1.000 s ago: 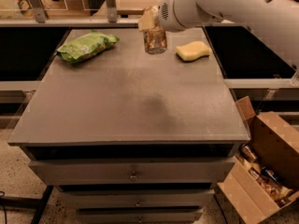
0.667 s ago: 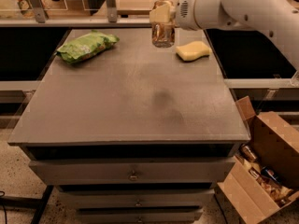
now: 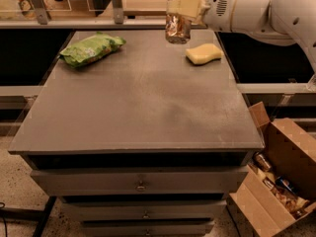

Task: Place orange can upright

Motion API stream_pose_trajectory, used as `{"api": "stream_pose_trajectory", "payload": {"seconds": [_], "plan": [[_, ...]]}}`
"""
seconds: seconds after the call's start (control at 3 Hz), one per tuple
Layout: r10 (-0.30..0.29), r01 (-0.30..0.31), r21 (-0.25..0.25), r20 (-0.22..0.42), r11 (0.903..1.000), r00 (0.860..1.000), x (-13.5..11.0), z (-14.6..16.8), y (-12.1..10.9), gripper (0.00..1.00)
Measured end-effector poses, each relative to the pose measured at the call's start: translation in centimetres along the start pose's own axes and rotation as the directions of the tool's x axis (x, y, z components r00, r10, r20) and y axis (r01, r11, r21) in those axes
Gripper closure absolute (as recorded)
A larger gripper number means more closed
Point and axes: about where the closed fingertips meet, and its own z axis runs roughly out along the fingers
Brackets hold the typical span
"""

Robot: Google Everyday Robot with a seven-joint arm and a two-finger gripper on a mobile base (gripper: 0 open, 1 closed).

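The gripper [image 3: 183, 8] sits over the far edge of the table [image 3: 148, 112], clamped on the orange can [image 3: 177, 27], and its pale fingers [image 3: 190, 6] cover the can's upper body, so the pattern there is hidden. The can's base against the tabletop: lifted well clear of it. The can's print is a blur of brown and silver. The arm [image 3: 256, 15] runs out past the right edge, shoulder out of sight. Down at the right, the cardboard box [image 3: 289, 147] is clipped by the frame, and the cans inside are too small to read. The lowest drawer [image 3: 145, 227] is cut off at the bottom.
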Motion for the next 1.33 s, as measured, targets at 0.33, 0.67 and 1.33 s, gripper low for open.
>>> {"api": "stream_pose_trajectory", "payload": {"seconds": [0.33,0.67,1.33], "plan": [[-0.001,0.001,-0.001,-0.003,1.0,1.0,0.1,0.1,0.2,1.0],[-0.023,0.024,-0.023,0.016,0.9995,1.0,0.1,0.2,0.4,1.0],[-0.19,0.221,-0.248,0.142,0.9431,0.971,-0.4,-1.6,0.0,1.0]]}}
